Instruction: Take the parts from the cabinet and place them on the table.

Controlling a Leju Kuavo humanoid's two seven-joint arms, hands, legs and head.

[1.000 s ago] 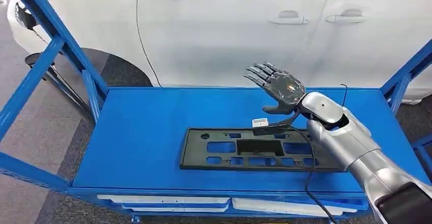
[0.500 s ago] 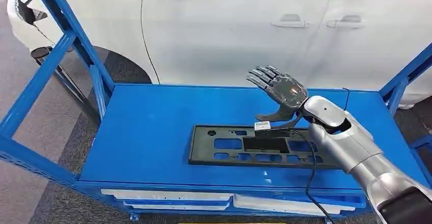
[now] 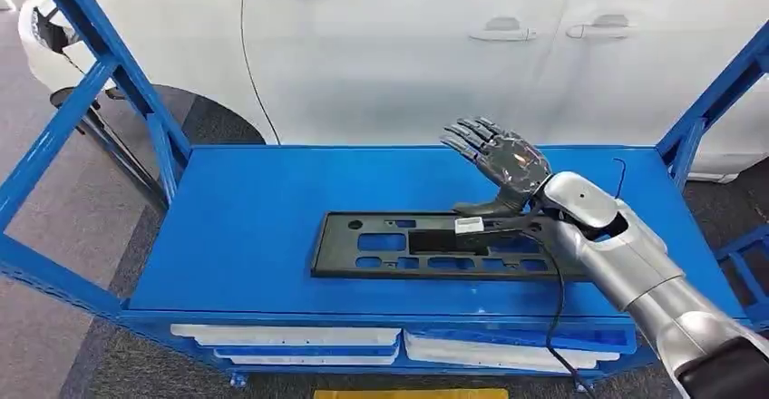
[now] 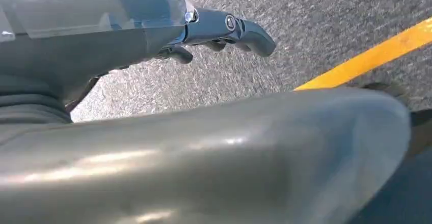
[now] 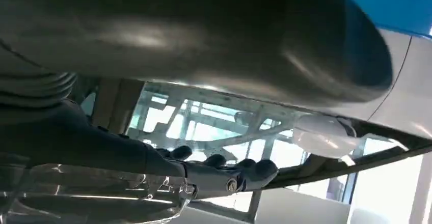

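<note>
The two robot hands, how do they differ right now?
The right hand is raised above the blue table, fingers spread, over the far edge of the black part; the left hand hangs over grey floor by a yellow line, fingers extended. Both hold nothing.

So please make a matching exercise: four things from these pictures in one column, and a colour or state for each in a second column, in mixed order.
Column 1:
1. right hand
2. black panel
3. car
4. floor line

Column 2:
A. yellow
B. lying flat on the blue table
C. white
D. raised above the table, fingers spread, holding nothing

Pairs: 1-D, 2-B, 3-C, 4-A
</note>
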